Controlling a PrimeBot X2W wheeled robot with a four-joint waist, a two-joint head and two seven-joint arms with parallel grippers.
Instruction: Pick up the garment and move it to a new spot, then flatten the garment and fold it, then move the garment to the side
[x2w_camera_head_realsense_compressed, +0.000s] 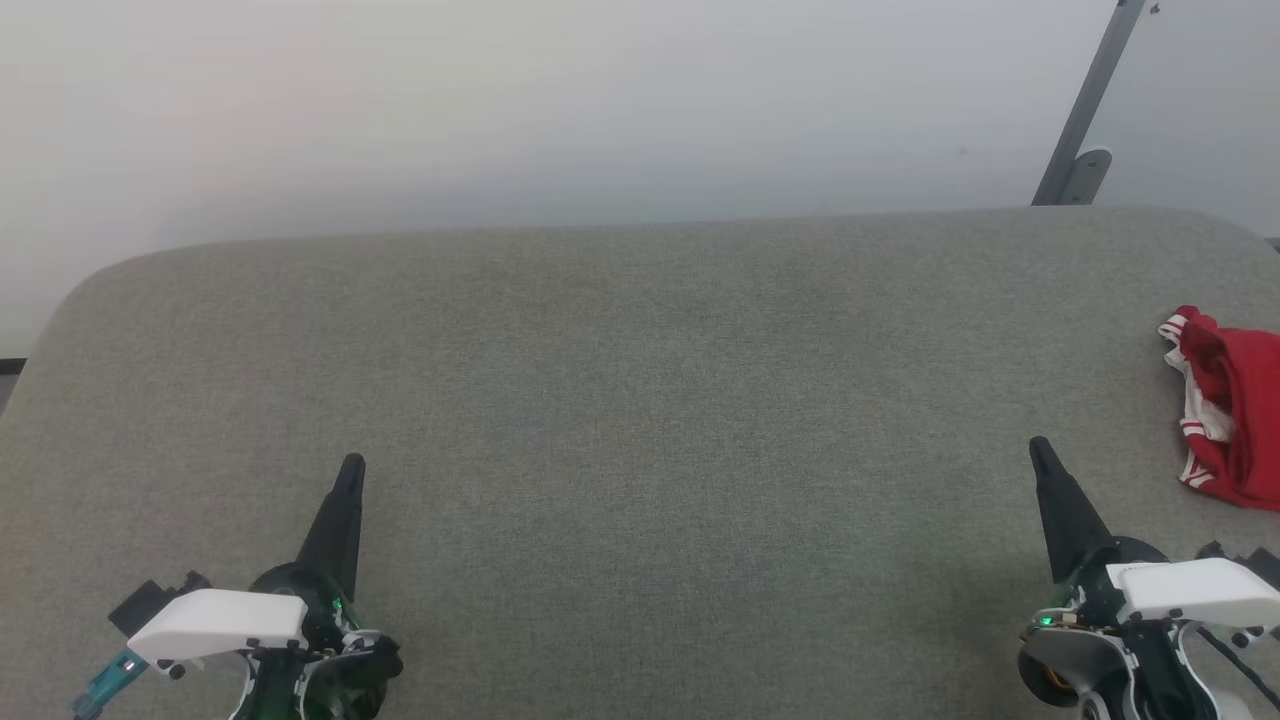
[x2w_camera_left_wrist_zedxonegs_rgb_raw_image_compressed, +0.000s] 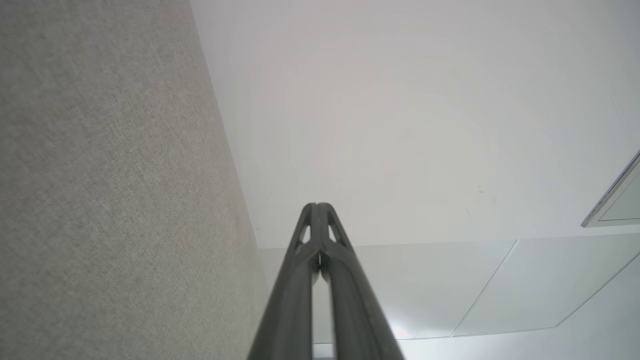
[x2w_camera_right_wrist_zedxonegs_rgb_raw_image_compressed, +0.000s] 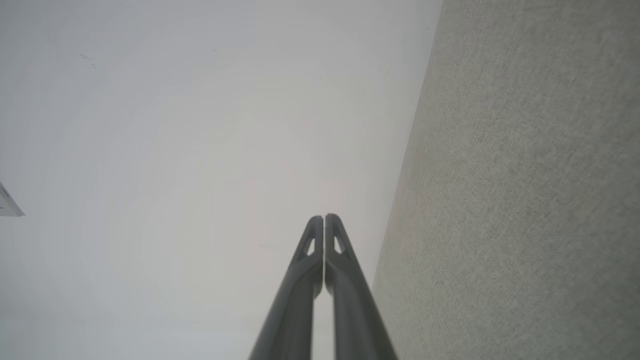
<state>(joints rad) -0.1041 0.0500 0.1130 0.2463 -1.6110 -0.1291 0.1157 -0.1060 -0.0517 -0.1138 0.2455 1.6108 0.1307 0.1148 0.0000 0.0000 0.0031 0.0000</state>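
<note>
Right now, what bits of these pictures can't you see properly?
1. The garment, head view: cut off by the right edge and bunched, so any lettering and its full shape stay hidden.
2. The grey post, head view: top cut by the upper edge, foot hidden behind the table.
3. A framed panel, left wrist view: cut by the right edge; what it is cannot be told.

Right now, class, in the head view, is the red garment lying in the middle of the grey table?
No, the garment lies bunched at the right edge of the table.
</note>
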